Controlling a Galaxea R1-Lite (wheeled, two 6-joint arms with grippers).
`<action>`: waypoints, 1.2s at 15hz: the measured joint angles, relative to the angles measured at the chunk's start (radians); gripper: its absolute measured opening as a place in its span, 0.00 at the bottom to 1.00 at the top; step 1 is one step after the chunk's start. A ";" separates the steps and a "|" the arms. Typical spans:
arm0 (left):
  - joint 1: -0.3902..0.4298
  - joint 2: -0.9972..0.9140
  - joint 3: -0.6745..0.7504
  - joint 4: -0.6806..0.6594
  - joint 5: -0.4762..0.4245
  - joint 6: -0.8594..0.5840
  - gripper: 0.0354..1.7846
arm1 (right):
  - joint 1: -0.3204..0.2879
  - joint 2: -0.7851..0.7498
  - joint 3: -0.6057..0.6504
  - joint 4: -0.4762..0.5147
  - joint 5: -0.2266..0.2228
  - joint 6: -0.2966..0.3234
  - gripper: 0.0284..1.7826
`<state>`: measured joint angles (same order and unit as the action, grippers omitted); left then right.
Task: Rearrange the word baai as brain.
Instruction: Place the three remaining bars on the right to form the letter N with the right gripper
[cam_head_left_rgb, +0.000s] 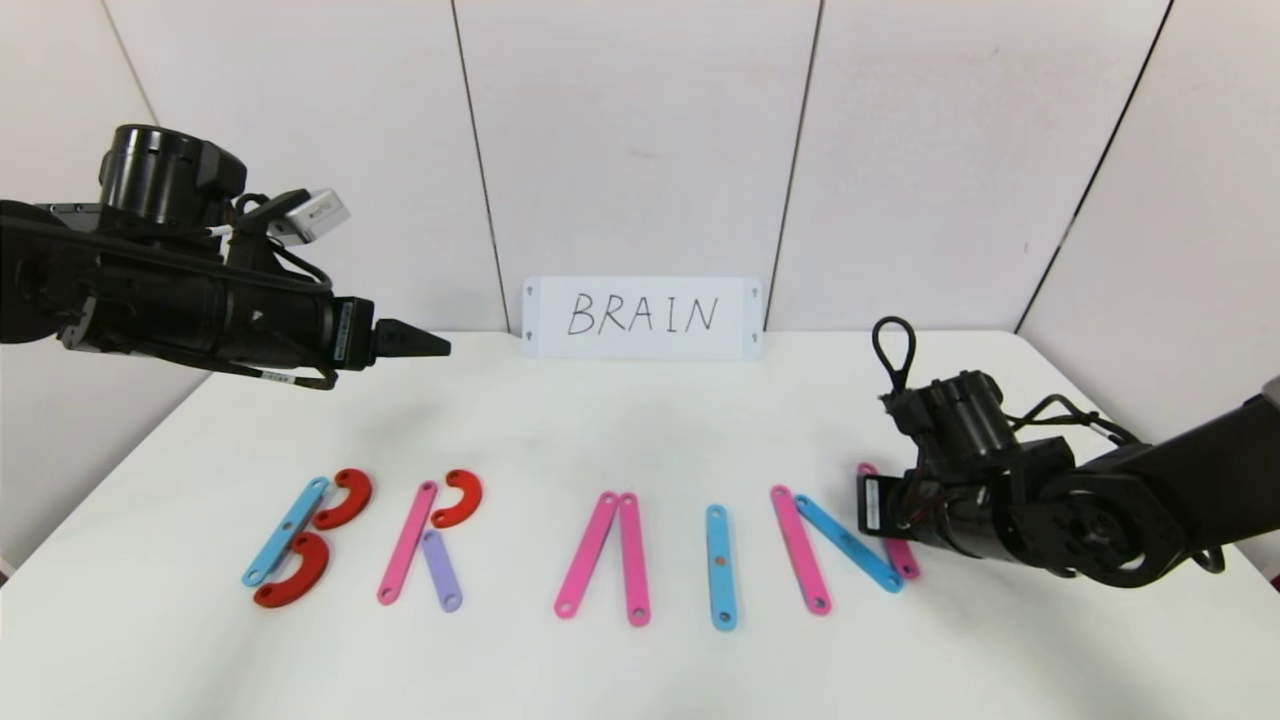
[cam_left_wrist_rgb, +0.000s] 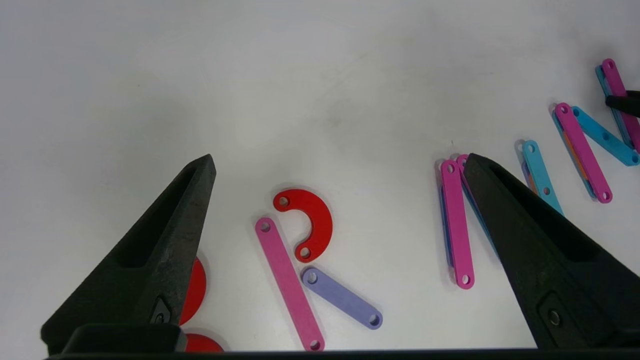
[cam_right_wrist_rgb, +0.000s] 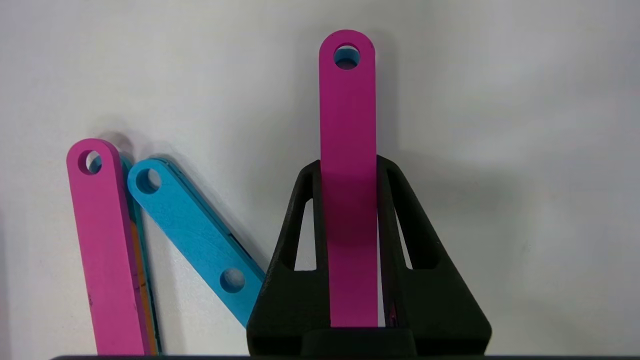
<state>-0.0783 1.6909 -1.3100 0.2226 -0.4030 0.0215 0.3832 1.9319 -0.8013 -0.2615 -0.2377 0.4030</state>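
Note:
Five letters of flat holed pieces lie in a row on the white table (cam_head_left_rgb: 640, 420). B is a blue bar (cam_head_left_rgb: 285, 531) with two red half-rings (cam_head_left_rgb: 344, 499). R is a pink bar (cam_head_left_rgb: 407, 543), a red half-ring (cam_head_left_rgb: 459, 498) and a purple bar (cam_head_left_rgb: 441, 571). A is two pink bars (cam_head_left_rgb: 610, 555), I is a blue bar (cam_head_left_rgb: 719, 565). N has a pink bar (cam_head_left_rgb: 800, 550), a blue diagonal (cam_head_left_rgb: 848, 543) and a second pink bar (cam_right_wrist_rgb: 347, 110). My right gripper (cam_right_wrist_rgb: 348, 167) is shut on that second bar, low at the table. My left gripper (cam_head_left_rgb: 425, 345) is open and empty, raised above the far left; R (cam_left_wrist_rgb: 300, 260) shows below it.
A white card (cam_head_left_rgb: 642, 317) with BRAIN written on it stands against the back wall. Wall panels close the back and both sides. Bare table lies between the card and the letters, and in front of the letters.

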 joint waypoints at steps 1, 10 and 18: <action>0.000 0.000 0.000 0.000 0.000 0.000 0.97 | 0.000 -0.003 0.005 0.000 0.000 0.003 0.15; -0.003 -0.003 0.006 0.000 0.000 0.000 0.97 | 0.008 -0.027 0.029 0.002 0.003 0.024 0.19; -0.008 -0.003 0.006 -0.001 0.000 0.000 0.97 | 0.010 -0.048 0.036 0.003 0.015 0.024 0.81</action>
<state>-0.0860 1.6874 -1.3040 0.2217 -0.4026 0.0211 0.3934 1.8843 -0.7657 -0.2587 -0.2226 0.4270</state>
